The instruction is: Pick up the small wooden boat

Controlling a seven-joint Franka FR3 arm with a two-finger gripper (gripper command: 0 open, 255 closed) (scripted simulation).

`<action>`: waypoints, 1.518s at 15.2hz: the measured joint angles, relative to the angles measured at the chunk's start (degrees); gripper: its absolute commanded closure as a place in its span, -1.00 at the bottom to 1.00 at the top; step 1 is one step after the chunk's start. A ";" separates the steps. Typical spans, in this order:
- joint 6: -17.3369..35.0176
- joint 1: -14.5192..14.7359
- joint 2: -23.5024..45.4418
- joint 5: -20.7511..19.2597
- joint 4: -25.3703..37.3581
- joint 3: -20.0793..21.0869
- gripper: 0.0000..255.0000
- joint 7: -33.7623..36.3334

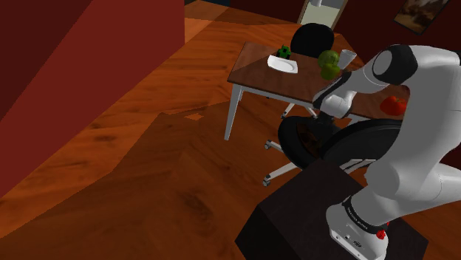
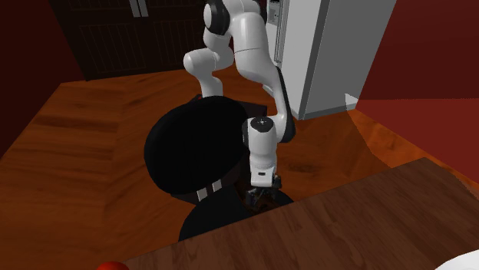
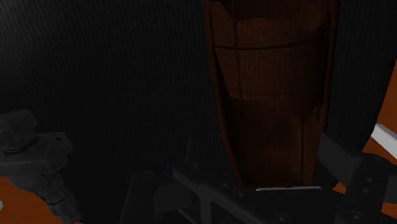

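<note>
The gripper [image 2: 261,195] points down at the black chair [image 2: 192,149], just beside the edge of the brown wood-grain counter [image 2: 368,222]. In the wrist view the boat [image 3: 273,95] lies close ahead of the gripper, and appears to rest on the chair's finely woven dark seat [image 3: 114,83]. Its long axis runs straight away from the hand. It is a narrow hull of reddish-brown wood, with cross planks and a darker raised rim. The view is too dim to tell whether the gripper is spread about the hull or already pinching it.
</note>
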 measured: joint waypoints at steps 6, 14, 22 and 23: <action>2.77 -2.56 5.34 1.65 3.89 2.65 -1.00 -1.43; 3.70 -3.32 7.83 1.98 4.81 3.31 1.00 -1.81; 3.27 -3.08 6.98 1.83 4.26 2.96 1.00 -1.69; 2.97 -2.85 6.26 1.73 3.78 2.70 1.00 -1.55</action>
